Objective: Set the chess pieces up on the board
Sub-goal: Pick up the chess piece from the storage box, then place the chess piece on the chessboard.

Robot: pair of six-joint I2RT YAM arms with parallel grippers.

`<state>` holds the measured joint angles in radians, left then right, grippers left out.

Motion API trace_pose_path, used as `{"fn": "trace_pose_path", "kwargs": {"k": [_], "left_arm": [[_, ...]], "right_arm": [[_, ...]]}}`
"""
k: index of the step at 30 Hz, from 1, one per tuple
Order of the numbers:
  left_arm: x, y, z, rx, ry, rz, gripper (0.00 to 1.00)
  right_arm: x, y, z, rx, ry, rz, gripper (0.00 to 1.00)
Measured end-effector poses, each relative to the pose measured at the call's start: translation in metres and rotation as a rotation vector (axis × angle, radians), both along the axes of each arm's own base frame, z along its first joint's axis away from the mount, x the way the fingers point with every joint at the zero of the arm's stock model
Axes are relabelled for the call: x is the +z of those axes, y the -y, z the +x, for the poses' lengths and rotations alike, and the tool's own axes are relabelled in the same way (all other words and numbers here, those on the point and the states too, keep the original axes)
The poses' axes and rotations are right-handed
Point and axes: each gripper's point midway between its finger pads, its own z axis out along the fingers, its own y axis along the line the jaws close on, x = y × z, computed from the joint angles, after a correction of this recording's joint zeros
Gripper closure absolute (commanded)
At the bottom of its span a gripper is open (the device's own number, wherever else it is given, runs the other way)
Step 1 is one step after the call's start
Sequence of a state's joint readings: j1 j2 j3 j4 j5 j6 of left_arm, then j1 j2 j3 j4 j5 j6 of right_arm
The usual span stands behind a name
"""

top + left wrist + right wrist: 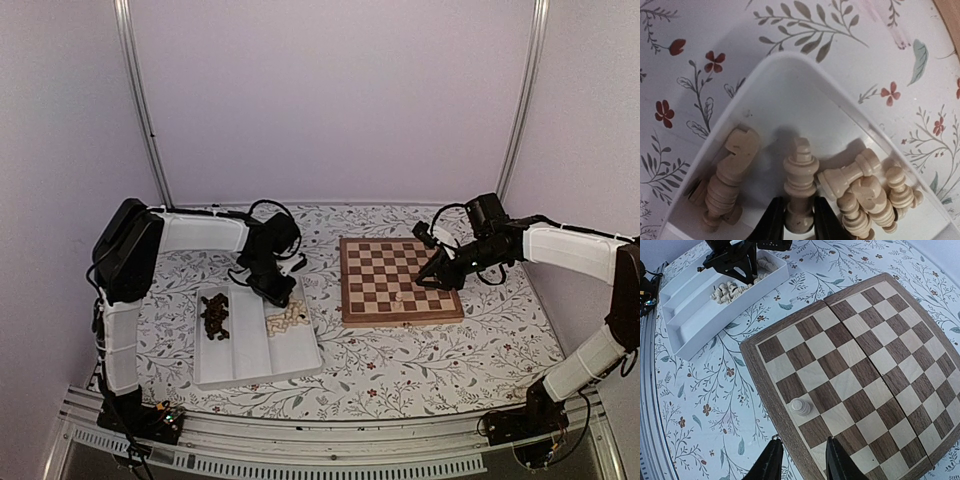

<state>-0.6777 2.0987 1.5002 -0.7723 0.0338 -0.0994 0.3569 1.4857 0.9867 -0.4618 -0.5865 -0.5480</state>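
The board (397,280) lies right of centre; one cream piece (399,297) stands on a light square in its near row, also in the right wrist view (800,406). My right gripper (801,460) is open and empty above the board's near rim (771,400). My left gripper (794,220) is shut on a cream piece (800,182) in the tray's right compartment, among other cream pieces (867,197). Dark brown pieces (215,317) lie in the tray's left compartment. In the top view the left gripper (277,293) is over the cream pile (286,319).
The white three-compartment tray (250,352) sits left of the board on a floral tablecloth (420,360); its middle compartment holds nothing. A knight (732,172) lies left of the held piece. Metal rail along the near edge.
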Motion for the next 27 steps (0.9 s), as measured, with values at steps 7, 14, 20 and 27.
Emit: {"fn": "trace_pose_path", "kwargs": {"k": [7, 14, 20, 27], "left_arm": [[0.002, -0.001, -0.001, -0.014, 0.005, 0.012, 0.88], [0.059, -0.006, -0.002, -0.013, 0.110, -0.043, 0.90], [0.158, 0.025, -0.016, -0.079, 0.324, -0.354, 0.91], [0.205, 0.075, -0.053, -0.200, 0.376, -0.724, 0.92]], "right_arm": [[0.009, -0.001, 0.003, -0.001, 0.008, 0.004, 0.68], [0.075, -0.017, 0.025, 0.017, 0.108, 0.091, 0.68], [0.119, -0.043, 0.033, 0.076, 0.062, 0.254, 0.65], [0.122, -0.086, 0.035, 0.149, -0.129, 0.367, 0.57]]}}
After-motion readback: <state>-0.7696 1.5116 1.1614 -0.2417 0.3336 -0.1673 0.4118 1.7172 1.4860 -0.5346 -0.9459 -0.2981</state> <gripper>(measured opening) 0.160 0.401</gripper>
